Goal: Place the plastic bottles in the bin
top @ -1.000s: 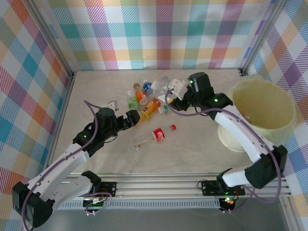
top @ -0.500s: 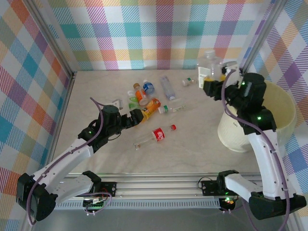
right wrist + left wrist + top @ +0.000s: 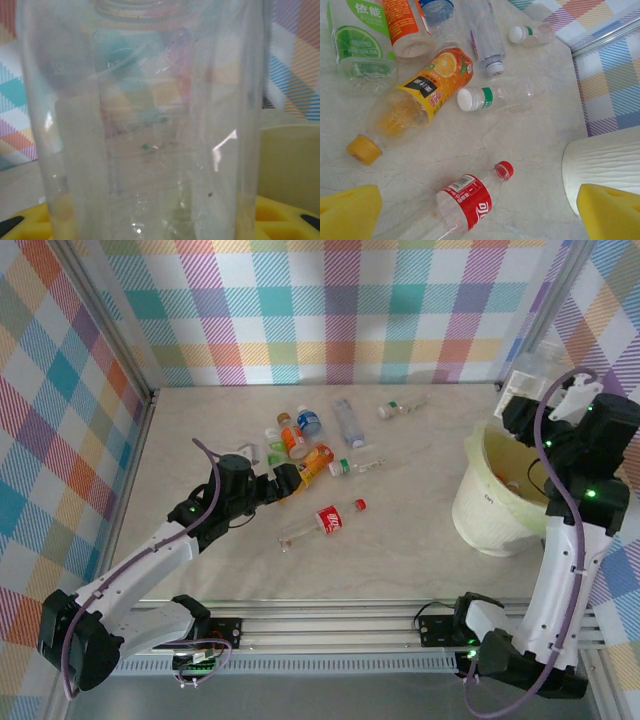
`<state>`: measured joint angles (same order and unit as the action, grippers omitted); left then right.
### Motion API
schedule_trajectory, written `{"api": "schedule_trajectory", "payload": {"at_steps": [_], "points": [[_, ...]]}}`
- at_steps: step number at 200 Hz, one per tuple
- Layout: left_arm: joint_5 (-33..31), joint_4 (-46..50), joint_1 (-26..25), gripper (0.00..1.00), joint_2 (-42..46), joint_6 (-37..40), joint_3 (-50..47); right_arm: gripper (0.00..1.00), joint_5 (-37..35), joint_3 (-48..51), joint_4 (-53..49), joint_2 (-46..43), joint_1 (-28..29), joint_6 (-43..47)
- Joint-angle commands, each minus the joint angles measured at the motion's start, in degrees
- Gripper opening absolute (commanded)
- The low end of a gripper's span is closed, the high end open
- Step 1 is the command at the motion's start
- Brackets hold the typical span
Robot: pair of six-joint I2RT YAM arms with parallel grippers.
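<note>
The bin (image 3: 487, 512) stood at the table's right side, and the left wrist view caught its ribbed cream outside. The right arm rose upright from its base and bent over the bin's far rim. There the right gripper (image 3: 527, 405) clenched a clear bottle (image 3: 531, 370), which looked label-less in the right wrist view. The left arm reached out well above the table, the left gripper (image 3: 283, 483) spread wide, just short of the scattered plastic bottles (image 3: 313, 463). Close up, a lime-label bottle (image 3: 360, 42) read "依能". The red-label bottle (image 3: 465, 202) bore large white script.
</note>
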<state>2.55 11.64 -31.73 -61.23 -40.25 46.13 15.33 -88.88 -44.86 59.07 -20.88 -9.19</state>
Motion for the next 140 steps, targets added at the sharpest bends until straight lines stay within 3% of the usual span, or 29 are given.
{"api": "schedule_trajectory", "payload": {"at_steps": [1, 27, 62, 140], "points": [[0.4, -1.1, 0.3, 1.00, -0.9, -0.6, 1.7, 0.33, 1.9, -3.1, -8.9, 1.9, -4.1, 3.3], [0.2, -1.0, 0.3, 1.00, -2.7, -0.3, 2.1, 0.36, 0.6, -2.4, -13.9, 3.7, -6.5, 4.4], [-1.1, -1.8, 0.3, 1.00, -3.9, -1.5, 2.0, 0.39, -6.7, 2.7, -16.3, 3.3, -6.6, 4.3], [0.8, -0.7, 0.3, 1.00, -6.8, -1.2, 2.8, 0.45, 0.2, 11.5, -14.1, 4.8, -6.6, 2.9]]}}
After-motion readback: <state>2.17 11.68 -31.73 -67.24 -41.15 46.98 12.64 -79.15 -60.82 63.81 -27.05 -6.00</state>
